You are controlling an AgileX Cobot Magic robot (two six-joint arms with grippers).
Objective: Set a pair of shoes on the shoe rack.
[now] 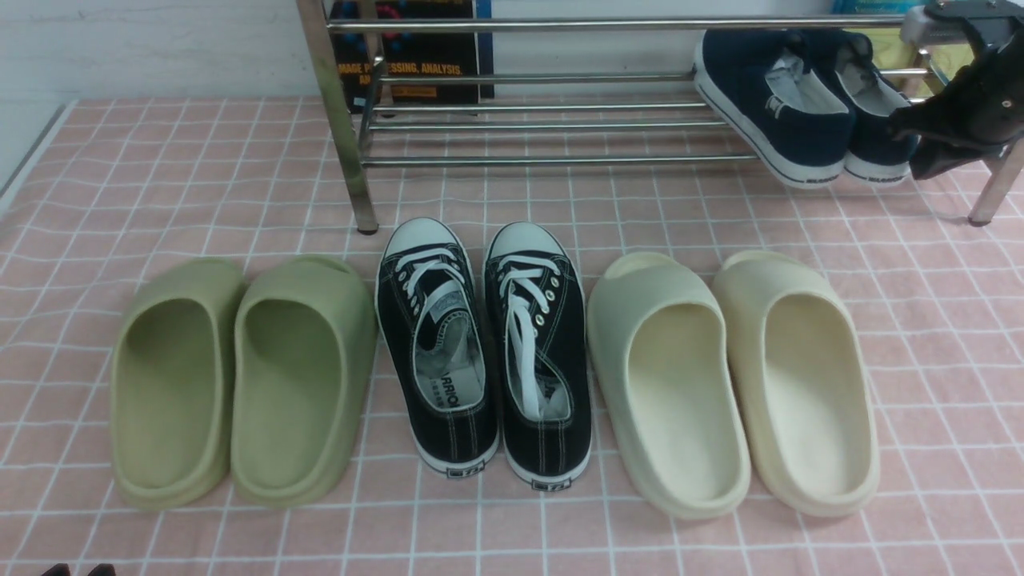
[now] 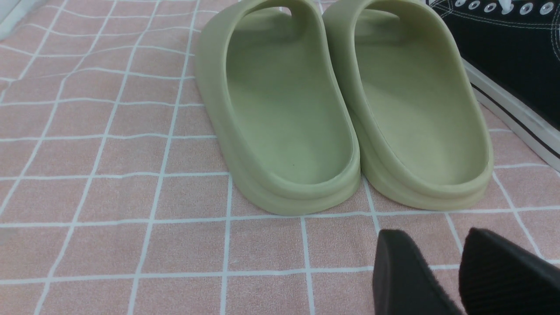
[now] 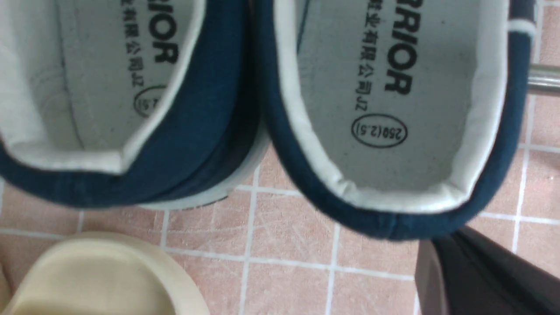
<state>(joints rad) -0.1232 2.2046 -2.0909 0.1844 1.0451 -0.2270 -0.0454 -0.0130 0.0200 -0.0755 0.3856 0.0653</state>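
Note:
The pair of shoes, two navy slip-ons (image 1: 772, 112) (image 1: 872, 120), lies side by side on the lower bars at the right end of the chrome shoe rack (image 1: 560, 160), heels toward me and tipped down over the front bar. My right gripper (image 1: 900, 128) is shut just behind the right shoe's heel, with nothing seen between its fingers. In the right wrist view the pressed-together fingers (image 3: 437, 249) sit under that heel (image 3: 385, 65), with the other shoe (image 3: 197, 131) beside it. My left gripper (image 2: 431, 236) is open and low over the cloth, near the green slides.
On the pink checked cloth in front of the rack stand green slides (image 1: 240, 376), black lace-up sneakers (image 1: 488, 344) and cream slides (image 1: 732, 376). The rack's left leg (image 1: 340, 120) stands behind the sneakers. A book (image 1: 408, 48) leans behind the rack.

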